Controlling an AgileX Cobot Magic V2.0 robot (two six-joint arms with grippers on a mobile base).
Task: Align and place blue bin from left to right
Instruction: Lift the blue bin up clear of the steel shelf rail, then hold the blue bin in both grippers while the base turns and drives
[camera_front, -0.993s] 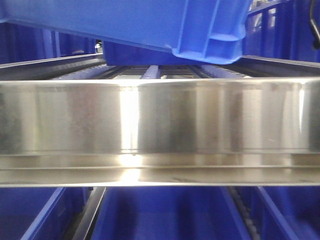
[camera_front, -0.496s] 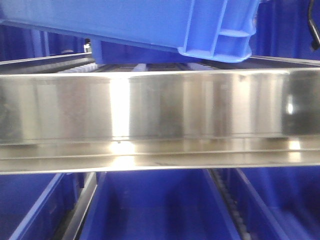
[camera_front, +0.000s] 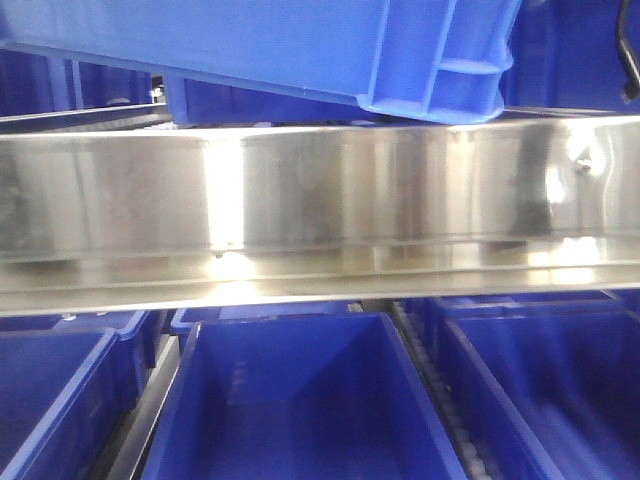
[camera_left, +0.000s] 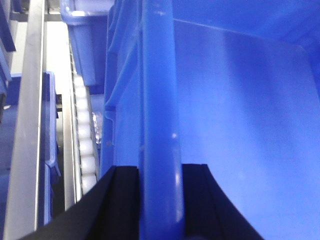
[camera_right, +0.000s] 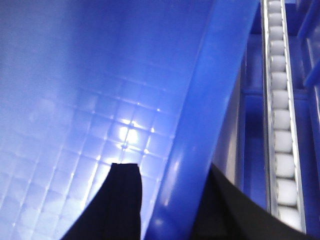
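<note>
The blue bin is held in the air above the steel front rail of the rack, tilted so that its ribbed right corner hangs lowest.

On the left, the left gripper is seen with its black fingers clamped on the bin's thick rim, one finger on each side of the wall. Beside that wall a track of white rollers runs away, and a second crate stands further along. On the right, the right gripper is closed on the opposite rim in the same way, one finger inside over the gridded floor and one outside, with another roller track beyond it.

Over the last second the rail has risen in the front view. The rollers once seen behind it are now mostly hidden, and the gap under the bin's low corner has closed until the corner appears to overlap the rail's top edge. Three bins on the lower level, the left, the middle and the right, have come more fully into view.

It is judged that the bin has been brought close to the upper level and is not yet set down. Clearance over the rail looks slight, so the low corner may catch.
</note>
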